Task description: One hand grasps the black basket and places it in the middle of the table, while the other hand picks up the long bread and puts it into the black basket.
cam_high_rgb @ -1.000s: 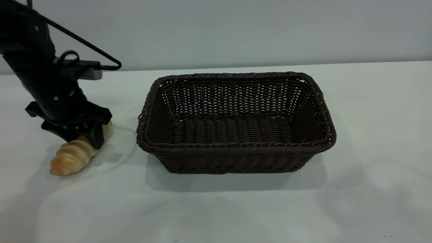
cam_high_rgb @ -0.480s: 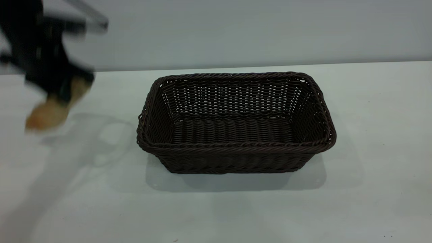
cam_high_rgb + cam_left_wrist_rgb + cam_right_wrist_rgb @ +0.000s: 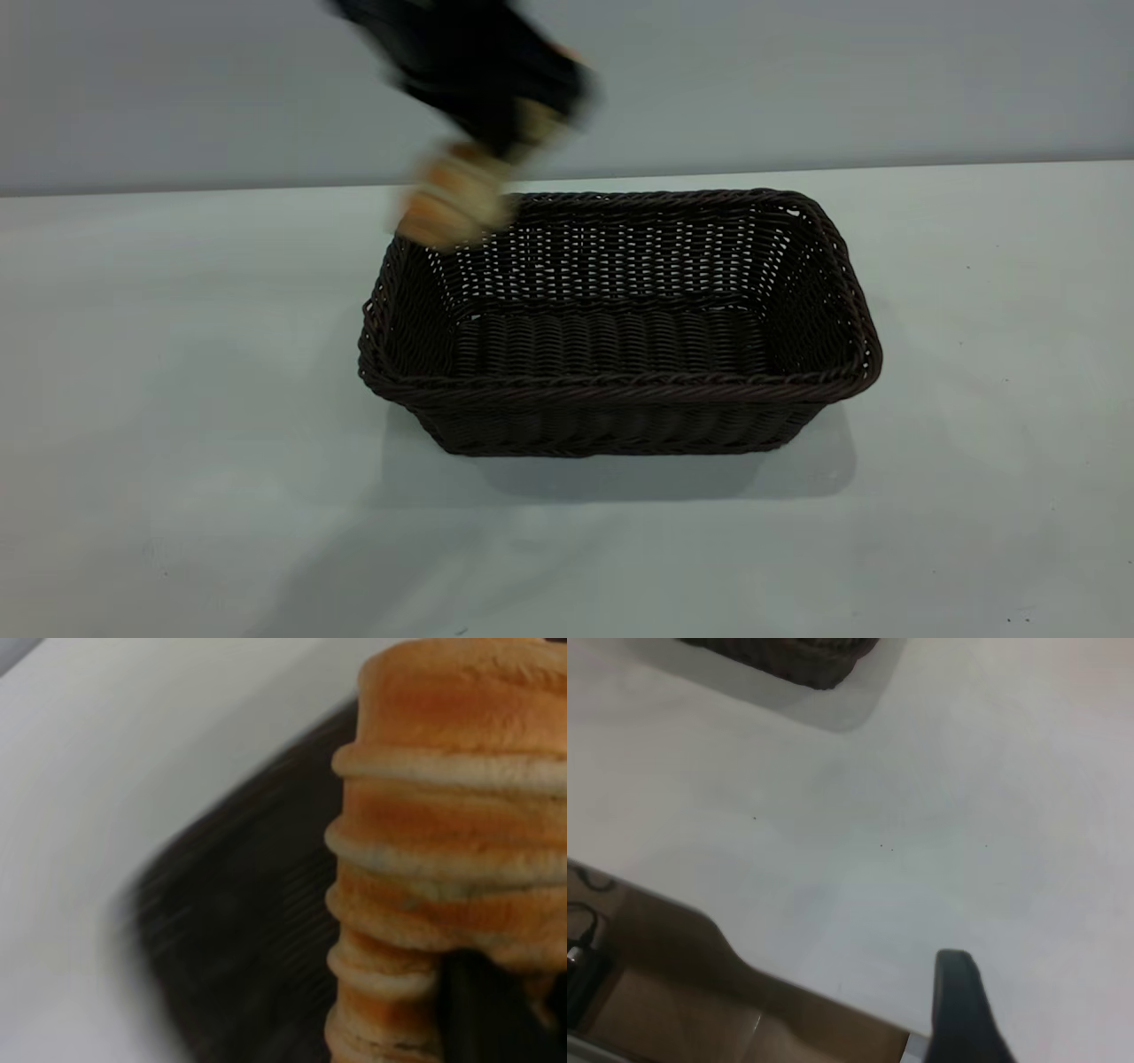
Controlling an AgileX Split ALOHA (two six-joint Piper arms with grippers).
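Note:
The black basket (image 3: 620, 383) stands empty in the middle of the table (image 3: 177, 461). My left gripper (image 3: 500, 120) is in the air above the basket's back left corner, shut on the long bread (image 3: 452, 199), which hangs down and left over the rim. In the left wrist view the ridged golden bread (image 3: 443, 815) fills the right of the frame, with a dark fingertip (image 3: 483, 1010) pressed on it and the basket (image 3: 248, 930) below. My right gripper (image 3: 966, 1010) is out of the exterior view, high near a table edge, away from the basket's corner (image 3: 797, 656).
The table's edge and a brown floor (image 3: 673, 992) beyond it show in the right wrist view. A plain grey wall (image 3: 797, 80) runs behind the table.
My left gripper lifted the long bread off the table at the left, then carried it up and to the right, to above the basket's back left corner. The basket has not moved.

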